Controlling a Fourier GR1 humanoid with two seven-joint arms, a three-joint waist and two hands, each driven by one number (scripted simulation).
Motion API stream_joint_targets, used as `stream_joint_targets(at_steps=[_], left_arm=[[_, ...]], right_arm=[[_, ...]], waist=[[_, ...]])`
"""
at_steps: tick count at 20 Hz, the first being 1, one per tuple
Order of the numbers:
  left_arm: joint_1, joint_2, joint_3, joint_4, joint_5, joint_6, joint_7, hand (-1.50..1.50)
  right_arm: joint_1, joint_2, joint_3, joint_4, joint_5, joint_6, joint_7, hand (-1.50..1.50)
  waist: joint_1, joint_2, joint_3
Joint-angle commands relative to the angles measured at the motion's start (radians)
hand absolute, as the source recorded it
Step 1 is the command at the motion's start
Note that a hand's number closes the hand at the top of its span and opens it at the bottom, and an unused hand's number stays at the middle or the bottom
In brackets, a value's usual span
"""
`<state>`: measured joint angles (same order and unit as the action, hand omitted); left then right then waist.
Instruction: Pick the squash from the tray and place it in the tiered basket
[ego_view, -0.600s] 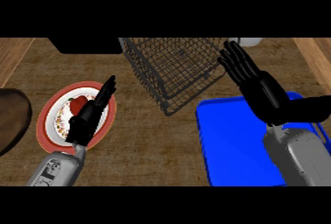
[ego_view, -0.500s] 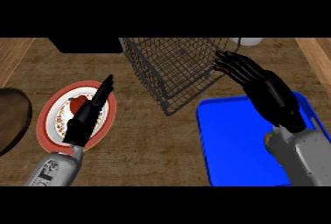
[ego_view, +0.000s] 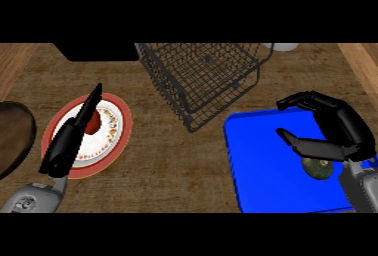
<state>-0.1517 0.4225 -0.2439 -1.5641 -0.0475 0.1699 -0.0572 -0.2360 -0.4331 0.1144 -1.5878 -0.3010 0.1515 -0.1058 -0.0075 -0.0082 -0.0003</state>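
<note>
One shift matters: the right hand (ego_view: 336, 135) has dropped from the tiered basket (ego_view: 203, 75) at upper centre onto the blue tray (ego_view: 266, 165) at lower right — fingers curled but empty, hovering above what seems the squash (ego_view: 320, 169). Grasp pending; left hand (ego_view: 70, 140) rests open.

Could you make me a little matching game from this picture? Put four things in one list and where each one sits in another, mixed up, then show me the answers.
Things:
1. squash
2. tiered basket
3. plate
4. right hand

Places:
A. under the left hand, at the view's left
B. hovering over the blue tray, fingers curled above the squash
C. on the tray, near its right edge
D. dark wire, at the back middle of the counter

Pairs: 1-C, 2-D, 3-A, 4-B
</note>
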Motion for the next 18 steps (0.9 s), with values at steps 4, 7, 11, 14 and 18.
stream_joint_targets(at_steps=[4, 7, 11, 14, 18], left_arm=[[0.078, 0.005, 0.049, -0.063, -0.025, -0.034, -0.032, 0.00], [0.056, 0.003, 0.019, -0.103, -0.035, -0.017, 0.032, 0.00], [0.076, 0.014, 0.035, -0.072, -0.034, -0.019, 0.000, 0.00], [0.077, 0.024, 0.053, -0.070, -0.026, -0.026, -0.002, 0.00], [0.067, -0.010, 0.033, -0.081, -0.045, -0.008, 0.026, 0.00]], right_arm=[[0.160, -0.073, -0.078, -0.070, 0.059, 0.090, -0.103, -1.50], [0.096, -0.256, -0.051, -0.071, 0.136, 0.164, 0.029, -1.50], [0.153, -0.480, -0.051, -0.144, 0.278, 0.234, 0.140, -1.50], [0.158, -0.568, -0.042, -0.265, 0.340, 0.254, 0.266, -1.50], [0.184, -0.657, -0.056, -0.386, 0.377, 0.304, 0.434, -1.50]], waist=[[0.004, 0.006, 0.000], [0.009, 0.002, -0.001], [-0.018, -0.004, -0.006], [-0.025, -0.006, -0.006], [-0.023, -0.002, -0.003]])
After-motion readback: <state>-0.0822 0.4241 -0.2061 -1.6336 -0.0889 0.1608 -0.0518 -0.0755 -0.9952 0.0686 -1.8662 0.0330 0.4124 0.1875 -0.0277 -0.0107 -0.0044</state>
